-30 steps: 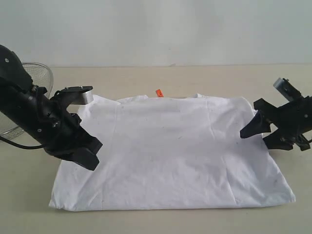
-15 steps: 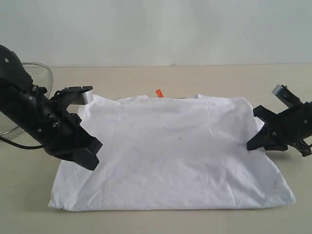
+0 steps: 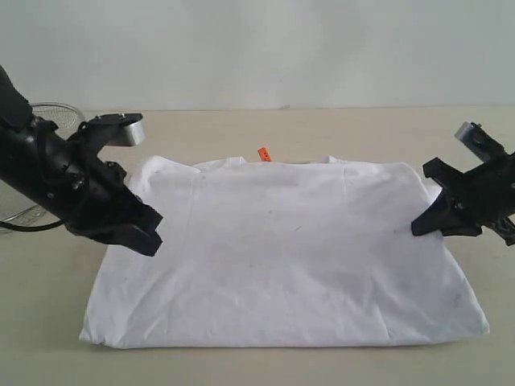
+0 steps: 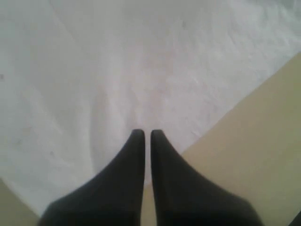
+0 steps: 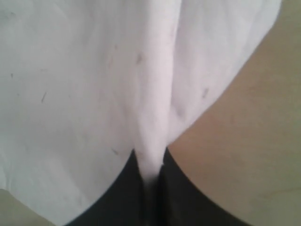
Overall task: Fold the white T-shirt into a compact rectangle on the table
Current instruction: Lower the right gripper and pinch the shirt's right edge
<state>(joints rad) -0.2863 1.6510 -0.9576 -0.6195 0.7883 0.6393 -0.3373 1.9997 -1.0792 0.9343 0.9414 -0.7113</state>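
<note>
white T-shirt (image 3: 282,257) spread on table (image 3: 322,129), left claw (image 3: 151,244) empty above it and right claw (image 3: 416,231) pinching its side

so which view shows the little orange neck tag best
The exterior view: the small orange neck tag sits in plain sight at the collar edge of the white cotton T-shirt, bright against the cloth. Both wrist views show only plain white fabric and pale beige table, no tag.

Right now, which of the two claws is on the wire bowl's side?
The left claw, at the left edge of the shirt: the wire bowl shows behind its arm. The right claw is at the opposite edge, away from it.
</note>
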